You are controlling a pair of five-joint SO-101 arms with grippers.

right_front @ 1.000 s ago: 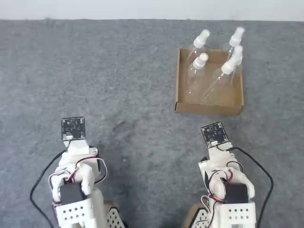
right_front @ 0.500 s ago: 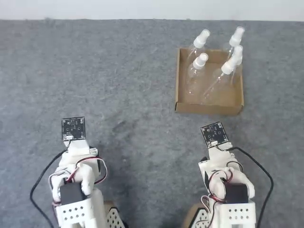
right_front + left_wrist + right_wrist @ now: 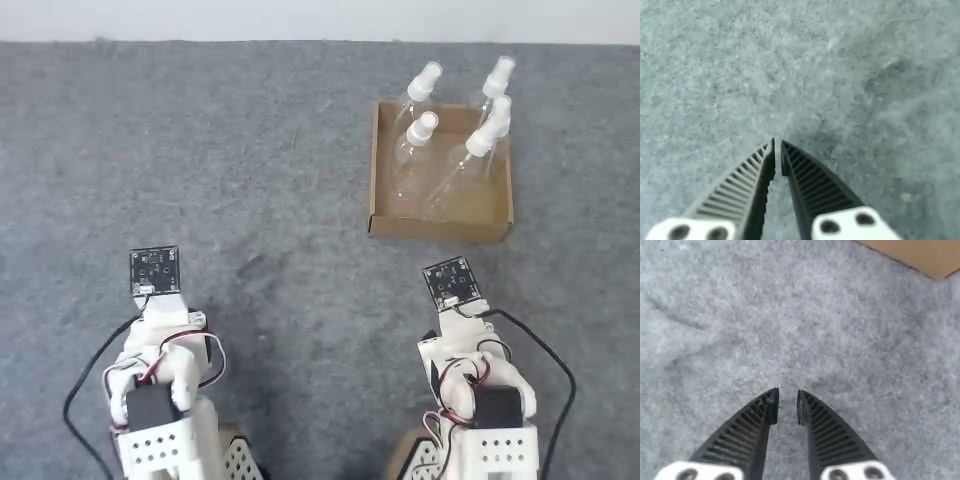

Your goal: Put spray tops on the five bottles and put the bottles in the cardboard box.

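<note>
Sitting in the cardboard box (image 3: 440,228), five bottles (image 3: 412,165) wear spray tops (image 3: 423,125)

— What is seen closest to the camera?
— The gripper (image 3: 777,146) is seen from behind, pointed down at the worktop (image 3: 730,60). Two black jaws with ribbed inner faces are shown, each fixed to a white mount (image 3: 855,225) with screw holes.
— How are the jaws set?
— They are set almost together at the tips, with a thin slit between them.
— And the worktop?
— It is covered in grey, felt-like cloth. A shadow is cast just beyond the tips, and a faint darker crease (image 3: 887,70) can be made out farther off.
</note>
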